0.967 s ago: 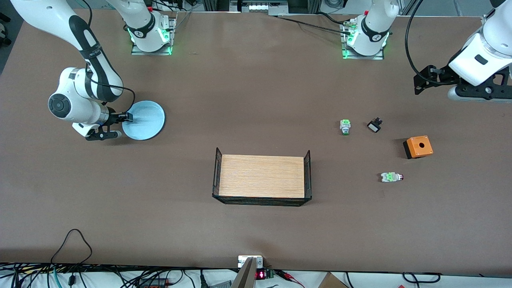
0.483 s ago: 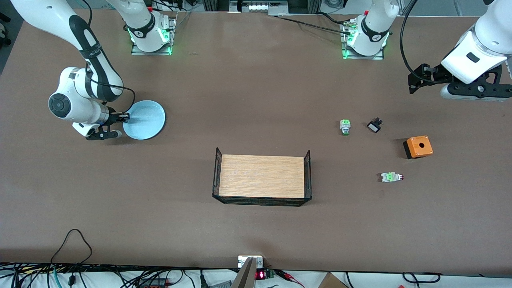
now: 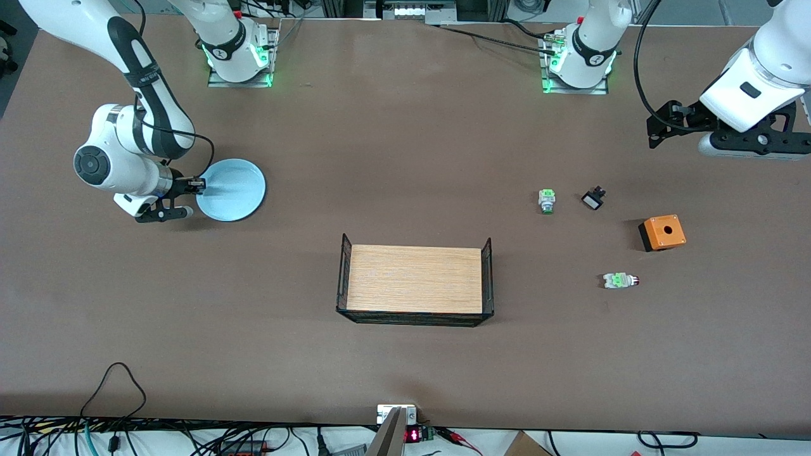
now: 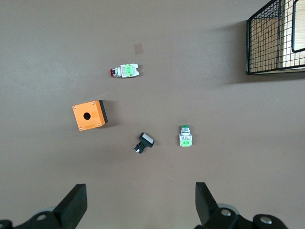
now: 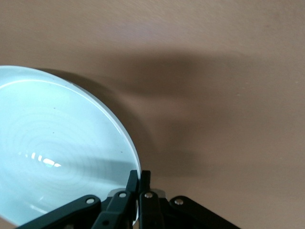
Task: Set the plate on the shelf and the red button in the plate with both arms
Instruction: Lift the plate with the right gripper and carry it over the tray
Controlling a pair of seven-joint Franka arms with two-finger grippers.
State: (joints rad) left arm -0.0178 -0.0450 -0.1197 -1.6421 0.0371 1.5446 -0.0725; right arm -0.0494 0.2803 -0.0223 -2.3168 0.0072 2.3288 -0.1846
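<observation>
The right gripper (image 3: 197, 184) had its jaws clamped on the plate (image 3: 233, 190) rim, while the left gripper (image 3: 654, 132), jaws fully apart, hung over bare tabletop (image 3: 405, 158) toward the left arm's end, empty.

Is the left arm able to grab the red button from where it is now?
Probably yes. The left gripper is open and holds nothing, and the red button lies by itself on the table. The orange box sits close by, though apart from it.

You're looking at a robotics lab: two arm bases (image 3: 239, 54) bolted to a brown tabletop (image 3: 405, 158), cable bundles (image 3: 127, 440) along its edge.
</observation>
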